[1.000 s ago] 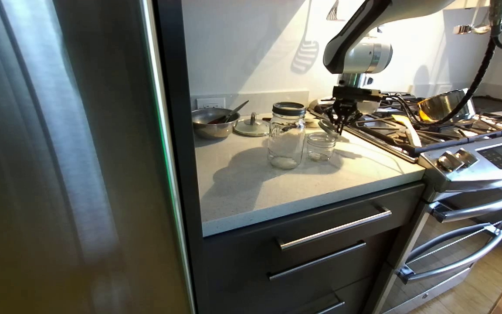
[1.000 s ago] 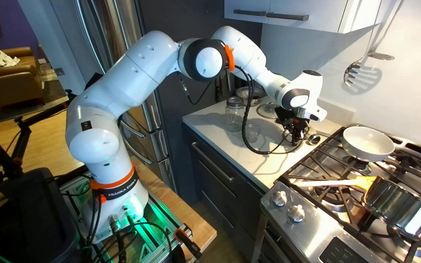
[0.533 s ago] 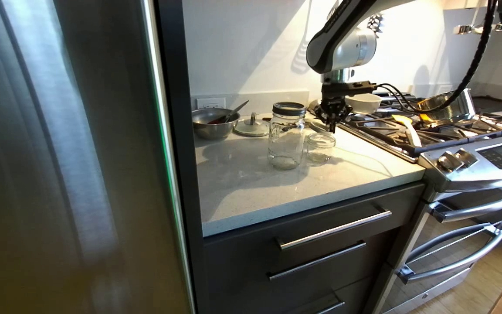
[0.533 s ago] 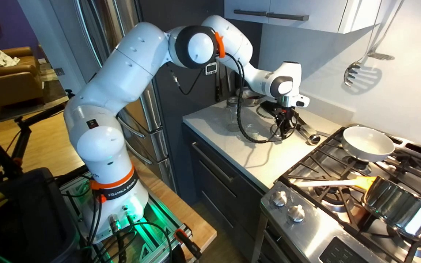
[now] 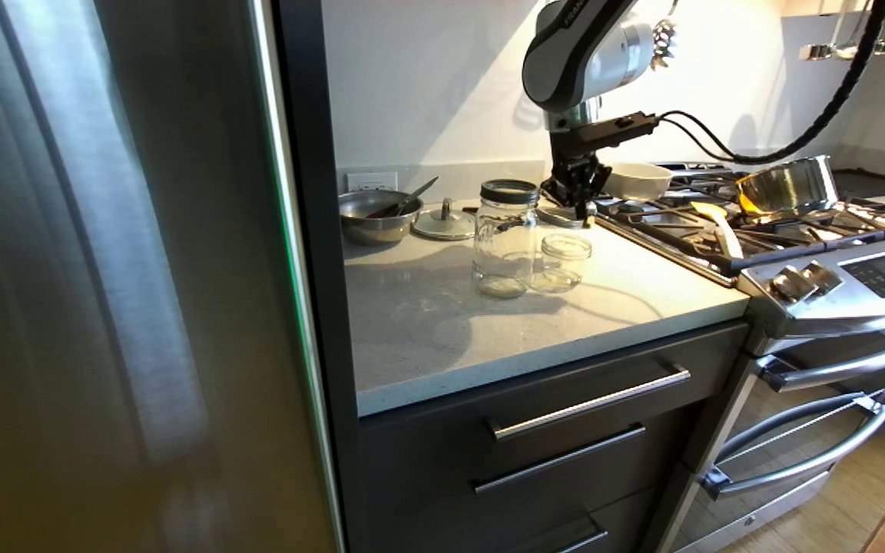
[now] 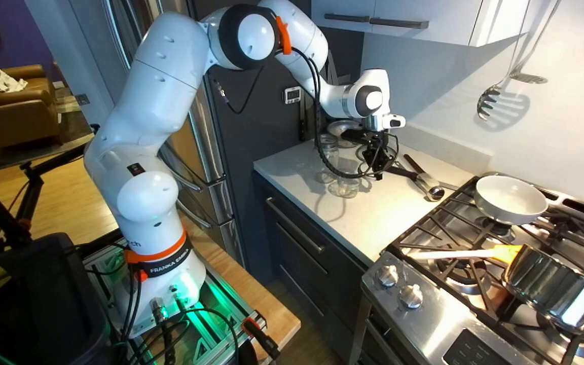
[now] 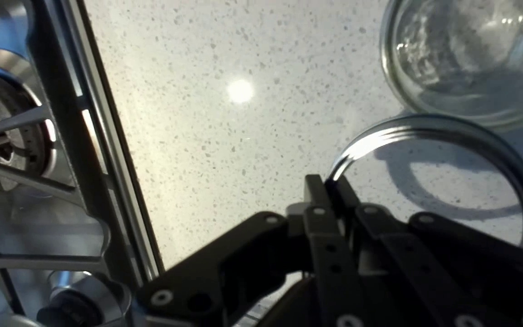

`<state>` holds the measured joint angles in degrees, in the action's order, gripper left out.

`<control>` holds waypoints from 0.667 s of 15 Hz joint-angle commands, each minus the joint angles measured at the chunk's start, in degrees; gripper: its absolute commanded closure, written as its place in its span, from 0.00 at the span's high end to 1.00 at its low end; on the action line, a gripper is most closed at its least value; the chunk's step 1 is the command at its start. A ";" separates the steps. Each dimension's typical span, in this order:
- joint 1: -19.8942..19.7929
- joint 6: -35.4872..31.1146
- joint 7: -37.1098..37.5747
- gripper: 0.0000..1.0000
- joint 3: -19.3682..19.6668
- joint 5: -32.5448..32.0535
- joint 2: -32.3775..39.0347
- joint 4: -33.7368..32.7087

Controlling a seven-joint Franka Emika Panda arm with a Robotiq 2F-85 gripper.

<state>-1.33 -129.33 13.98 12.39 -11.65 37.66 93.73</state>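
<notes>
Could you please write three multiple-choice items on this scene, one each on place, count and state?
1. Where is the round white bowl relative to the stainless-steel gas stove?
A) beneath it
B) on top of it
C) inside its oven

2. How many clear glass jars stand on the speckled pale counter?
A) none
B) five
C) two

3. How does the black two-finger gripper meet the thin silver metal ring?
A) shut on it
B) open beside it
C) open above it

1 B: both exterior views show it there.
2 C: an exterior view shows a tall dark-topped jar and a short jar.
3 A: in the wrist view, its edge sits between closed fingers.
</notes>
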 commanded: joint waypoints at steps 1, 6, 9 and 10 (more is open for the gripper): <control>1.80 -2.21 -0.22 0.02 0.71 -5.07 -5.19 7.43; 2.46 -6.79 0.23 0.02 0.35 -9.20 -8.66 13.93; 2.68 -10.83 0.64 0.02 0.35 -10.50 -9.93 17.08; 2.82 -12.09 0.72 0.02 0.40 -10.82 -10.35 17.96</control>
<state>0.88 -137.26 13.99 12.40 -20.25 30.45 106.36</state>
